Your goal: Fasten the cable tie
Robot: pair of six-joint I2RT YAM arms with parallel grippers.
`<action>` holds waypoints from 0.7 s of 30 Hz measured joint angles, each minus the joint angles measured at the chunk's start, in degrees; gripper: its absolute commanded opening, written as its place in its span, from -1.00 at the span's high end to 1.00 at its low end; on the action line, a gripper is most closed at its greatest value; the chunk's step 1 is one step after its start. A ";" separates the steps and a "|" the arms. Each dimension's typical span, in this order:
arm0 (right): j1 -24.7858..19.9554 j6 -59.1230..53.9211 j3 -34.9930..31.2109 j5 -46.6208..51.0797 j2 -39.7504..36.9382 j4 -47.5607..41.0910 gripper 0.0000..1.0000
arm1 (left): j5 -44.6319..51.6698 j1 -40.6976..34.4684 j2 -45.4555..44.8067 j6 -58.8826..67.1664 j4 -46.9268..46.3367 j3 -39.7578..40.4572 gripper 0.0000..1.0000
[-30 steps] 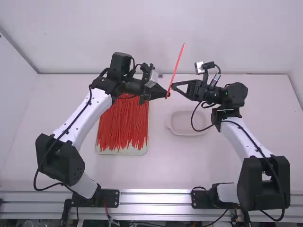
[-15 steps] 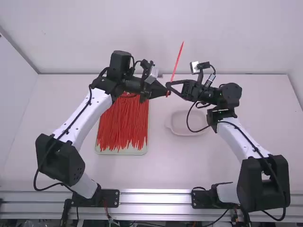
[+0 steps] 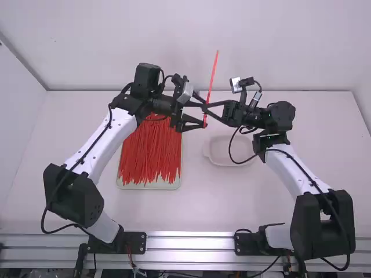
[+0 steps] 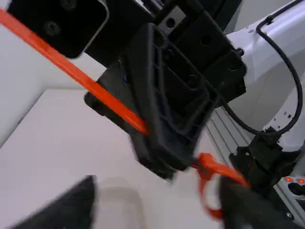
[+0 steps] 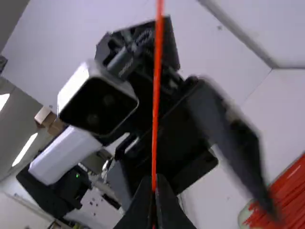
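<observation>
Count: 2 arms, 1 loose cable tie in play, 1 tray, 1 dish.

Both grippers meet in the air over the back middle of the table (image 3: 243,191).

Right gripper (image 3: 207,114): jaws pinched tight on the red cable tie (image 3: 212,72). The right wrist view shows the strap (image 5: 156,95) coming straight out from between the closed tips (image 5: 153,200). The tie stands near upright, with its long tail pointing up past both grippers and leaning a little to the right.

Left gripper (image 3: 196,117): jaws spread wide, nothing clamped. In the left wrist view its two fingers (image 4: 71,210) sit far apart with the right gripper's tips between them. The tie's short curled end (image 4: 212,174) is just beside one finger; can't tell if it touches.

Below the left arm: 1 tray (image 3: 120,180) with a dense pile of red ties (image 3: 151,150), too many to count.

Right of the tray, under the right arm's wrist: 1 white dish (image 3: 227,159), well apart from the held tie.
</observation>
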 measured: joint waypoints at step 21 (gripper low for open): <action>-12.24 -21.20 0.31 -3.04 -0.15 -34.64 1.00 | -3.89 0.48 0.00 -7.19 -5.68 -0.28 -0.98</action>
